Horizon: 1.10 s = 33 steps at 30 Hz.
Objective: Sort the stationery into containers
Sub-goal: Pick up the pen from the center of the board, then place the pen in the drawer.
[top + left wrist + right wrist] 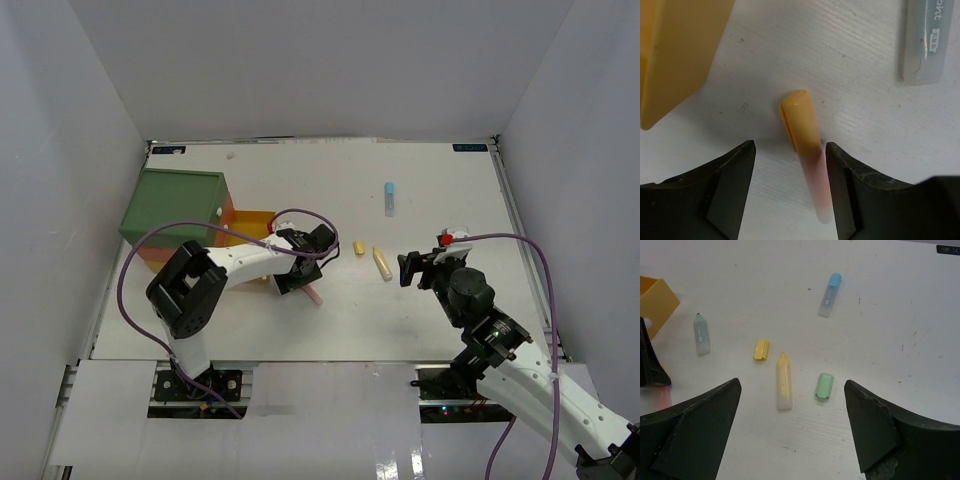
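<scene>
The bins (170, 205) stand stacked at 9 o'clock on the table (300, 180), green on top and red below. The yellow bin (252, 222) projects from the stack toward 3 o'clock.

The left gripper (297, 268) is just beside the yellow bin, at its 4 o'clock. Its fingers stand apart, astride the pink pen (807, 145). The pen lies flat on the table, with its orange cap toward 12 o'clock in the wrist view. The right finger (845, 192) appears to touch the barrel, though contact cannot be confirmed. The left finger (730, 190) stands clear of the pen, so the pen is not clamped.

The teal pen (701, 334) lies flat at 1 o'clock from the pink pen, apart from it.

The yellow cap (359, 247) lies near the table centre. The yellow pen (382, 263) lies just beside it, at its 4 o'clock, and the two do not touch. The green cap (824, 385) lies just beside the yellow pen, at its 3 o'clock in the right wrist view.

The blue pen (389, 197) lies at 12 o'clock from the yellow pen, well apart.

The right gripper (415, 268) is at 3 o'clock from the yellow pen. Its fingers are spread wide with nothing between them.
</scene>
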Tool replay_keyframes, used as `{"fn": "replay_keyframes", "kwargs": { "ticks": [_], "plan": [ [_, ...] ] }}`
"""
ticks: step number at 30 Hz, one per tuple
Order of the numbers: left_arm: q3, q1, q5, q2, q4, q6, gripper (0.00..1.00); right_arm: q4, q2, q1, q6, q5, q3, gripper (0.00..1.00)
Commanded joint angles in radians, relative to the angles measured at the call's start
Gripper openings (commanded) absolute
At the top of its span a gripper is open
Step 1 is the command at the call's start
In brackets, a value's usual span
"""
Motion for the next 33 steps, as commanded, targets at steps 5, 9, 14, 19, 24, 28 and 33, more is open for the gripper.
{"fn": "replay_keyframes", "kwargs": {
  "ticks": [5,9,14,19,24,28,33],
  "plan": [
    [-0.010,-0.006,0.024,0.011,0.081,0.002,0.58,0.023,0.008,-0.001,0.007,-0.019,-0.006,0.90],
    [-0.021,-0.006,0.021,-0.011,0.100,0.039,0.41,0.023,0.007,-0.002,0.005,-0.016,-0.006,0.90],
    [0.045,-0.010,-0.022,-0.072,0.097,0.215,0.19,0.023,0.012,-0.002,0.001,-0.015,-0.005,0.90],
    [0.105,-0.007,-0.098,-0.204,0.094,0.454,0.16,0.021,0.015,-0.002,-0.007,-0.019,-0.003,0.90],
    [0.090,0.120,-0.062,-0.290,0.157,0.735,0.15,0.021,0.042,-0.002,-0.010,-0.039,0.008,0.90],
    [0.065,0.256,0.017,-0.313,0.243,0.932,0.18,0.023,0.071,-0.001,-0.018,-0.053,0.024,0.90],
    [0.076,0.333,0.035,-0.258,0.292,1.065,0.25,0.021,0.105,-0.002,-0.019,-0.053,0.044,0.90]
  ]
}}
